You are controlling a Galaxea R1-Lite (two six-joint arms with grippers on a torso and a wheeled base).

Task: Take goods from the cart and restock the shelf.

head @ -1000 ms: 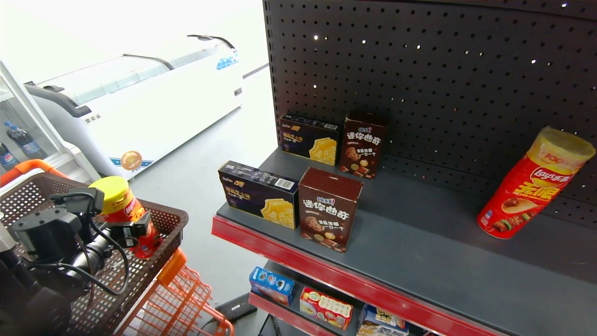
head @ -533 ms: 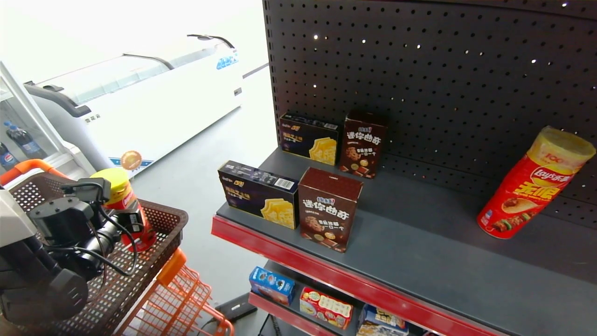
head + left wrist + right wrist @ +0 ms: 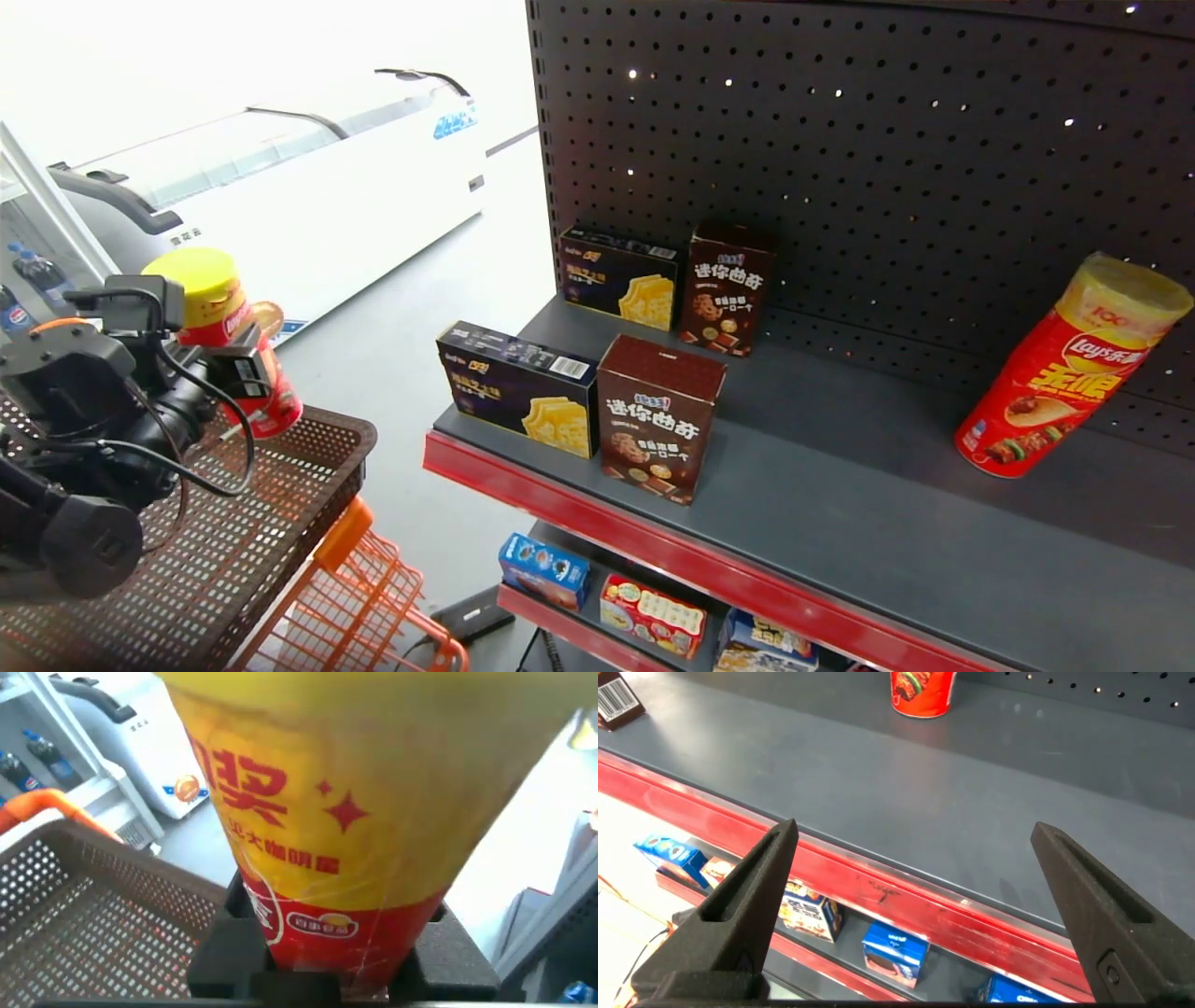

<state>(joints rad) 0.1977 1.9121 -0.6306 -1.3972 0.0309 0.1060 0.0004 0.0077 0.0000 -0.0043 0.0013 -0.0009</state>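
Rising out of the cart basket [image 3: 317, 457] since a second ago, the left end effector [image 3: 250, 371] is clenching the chips can [image 3: 217, 308] above the rim in the head view. Another can [image 3: 1074, 373] is standing on the shelf [image 3: 840, 504]. From the left wrist, the chips can is sitting between the jaws over the basket mesh. From the right wrist, the right end effector [image 3: 913, 835] is hanging released before the shelf's red edge.

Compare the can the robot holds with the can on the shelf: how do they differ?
The held can is clamped in the left gripper above the cart basket; the shelf can stands free on the shelf. The held can is yellow over red; the shelf can is mostly red. Both are tall tubes with yellowish tops.
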